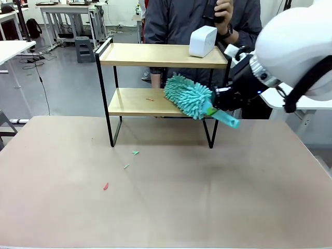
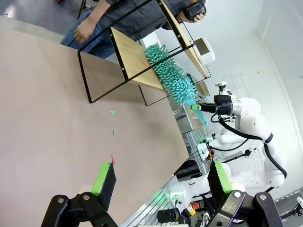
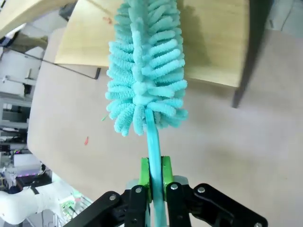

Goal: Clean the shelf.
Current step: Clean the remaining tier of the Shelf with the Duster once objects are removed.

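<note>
Right wrist view: right jaws clamp duster (image 3: pixel 144 71), head at lower shelf (image 3: pixel 213 42) board; left jaws wide, empty.

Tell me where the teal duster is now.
In the front view, the duster is at the right end of the shelf's lower board, in the right gripper's jaws.

Shelf (image 1: pixel 155 54) — pale matt wood, black metal frame; duster (image 1: pixel 189 97) — fluffy cloth.

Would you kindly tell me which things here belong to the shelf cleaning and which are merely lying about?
Job in hand:
shelf
duster
right gripper, gripping it
red scrap on the lower board

Lying about:
white box on top
scraps on the table
left gripper, open and idle
</note>
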`<state>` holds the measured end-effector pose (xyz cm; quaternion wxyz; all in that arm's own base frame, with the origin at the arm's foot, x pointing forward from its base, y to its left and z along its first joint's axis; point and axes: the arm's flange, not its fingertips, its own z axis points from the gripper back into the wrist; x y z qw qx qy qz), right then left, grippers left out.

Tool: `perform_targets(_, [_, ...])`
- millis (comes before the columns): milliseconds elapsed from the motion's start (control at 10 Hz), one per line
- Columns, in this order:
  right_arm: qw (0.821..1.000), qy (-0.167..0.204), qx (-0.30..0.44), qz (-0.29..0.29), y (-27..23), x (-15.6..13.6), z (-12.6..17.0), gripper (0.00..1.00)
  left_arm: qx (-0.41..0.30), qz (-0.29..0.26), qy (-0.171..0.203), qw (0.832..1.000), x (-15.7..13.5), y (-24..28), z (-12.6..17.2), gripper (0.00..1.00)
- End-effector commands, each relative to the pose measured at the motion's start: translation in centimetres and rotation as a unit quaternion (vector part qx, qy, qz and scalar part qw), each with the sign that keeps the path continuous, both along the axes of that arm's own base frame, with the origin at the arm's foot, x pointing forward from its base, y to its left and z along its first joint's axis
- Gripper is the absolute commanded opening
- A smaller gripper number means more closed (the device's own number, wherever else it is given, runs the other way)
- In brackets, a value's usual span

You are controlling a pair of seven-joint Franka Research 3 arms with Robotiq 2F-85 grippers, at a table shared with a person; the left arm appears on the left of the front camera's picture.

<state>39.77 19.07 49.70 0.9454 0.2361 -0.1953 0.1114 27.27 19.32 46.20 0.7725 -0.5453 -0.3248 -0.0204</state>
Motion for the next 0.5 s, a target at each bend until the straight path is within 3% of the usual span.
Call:
perform_targets(0, [0.998, 0.021, 0.037, 0.055, 1.8, 1.0, 0.1, 0.12, -0.003, 0.0, -0.013, 1.0, 0.1, -0.2, 0.2, 1.0])
perform_targets(100, [0.993, 0.036, 0.039, 0.103, 2.8, 0.9, 0.3, 0.12, -0.003, 0.0, -0.013, 1.0, 0.1, -0.2, 0.2, 1.0])
perform_targets(200, [0.985, 0.08, 0.023, 0.151, 3.1, 0.8, 0.1, 0.12, -0.003, 0.0, -0.013, 1.0, 0.1, -0.2, 0.2, 1.0])
perform_targets(400, [0.959, 0.121, 0.029, 0.255, 1.8, -0.9, 0.7, 0.12, -0.003, 0.0, -0.013, 1.0, 0.1, -0.2, 0.2, 1.0])
